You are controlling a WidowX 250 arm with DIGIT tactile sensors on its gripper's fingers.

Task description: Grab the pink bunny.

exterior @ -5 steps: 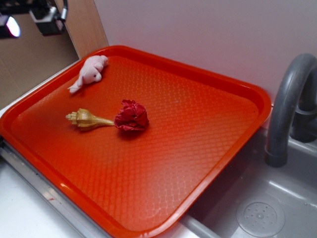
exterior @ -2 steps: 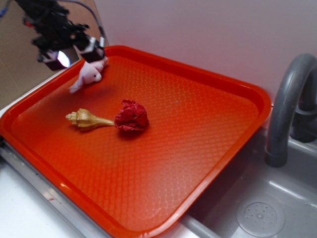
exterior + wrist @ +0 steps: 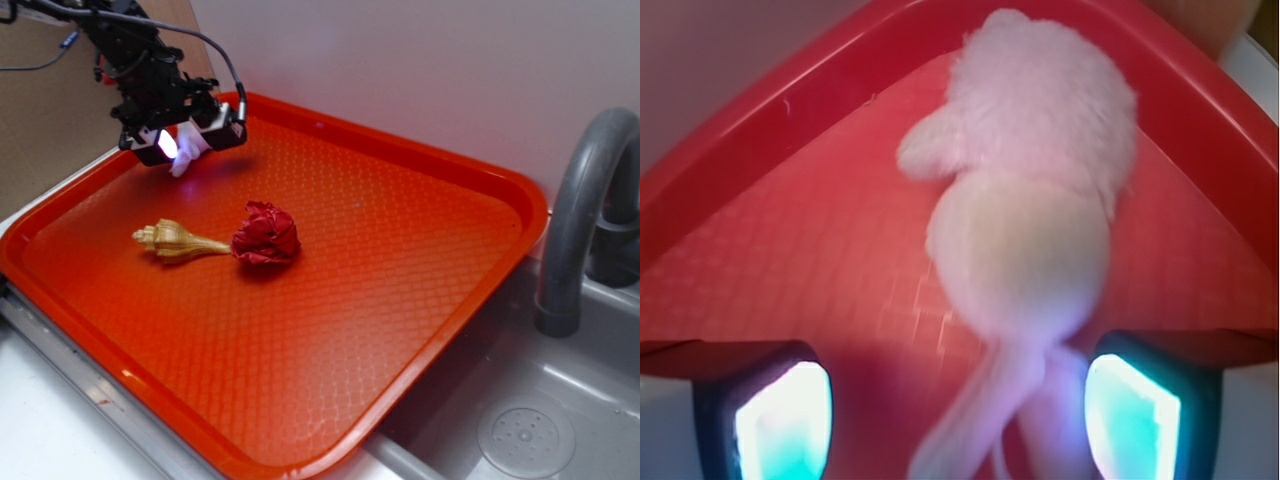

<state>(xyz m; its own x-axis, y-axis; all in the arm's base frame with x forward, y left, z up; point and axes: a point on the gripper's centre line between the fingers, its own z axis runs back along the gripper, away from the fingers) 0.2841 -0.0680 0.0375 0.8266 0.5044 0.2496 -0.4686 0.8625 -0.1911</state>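
Observation:
The pink bunny (image 3: 1025, 200) lies in the far left corner of the orange tray (image 3: 790, 250), filling the wrist view with its ears trailing down between my fingers. In the exterior view only a lit pale patch of the bunny (image 3: 186, 152) shows under the black arm. My gripper (image 3: 186, 140) hovers just over it, open, with its glowing fingertips (image 3: 785, 420) on either side of the ears (image 3: 970, 430) and not pressing on the plush.
A tan spiral seashell (image 3: 175, 241) and a dark red wrinkly ball (image 3: 266, 234) lie mid-left on the tray (image 3: 400, 250). A grey sink basin (image 3: 520, 420) with a curved faucet (image 3: 585, 210) stands to the right. The raised tray rim (image 3: 770, 130) runs close behind the bunny.
The arm has come down from the upper left and moved right over the bunny, which now is mostly covered by the gripper. The bunny has shifted a little to the right; the shell and ball have not moved.

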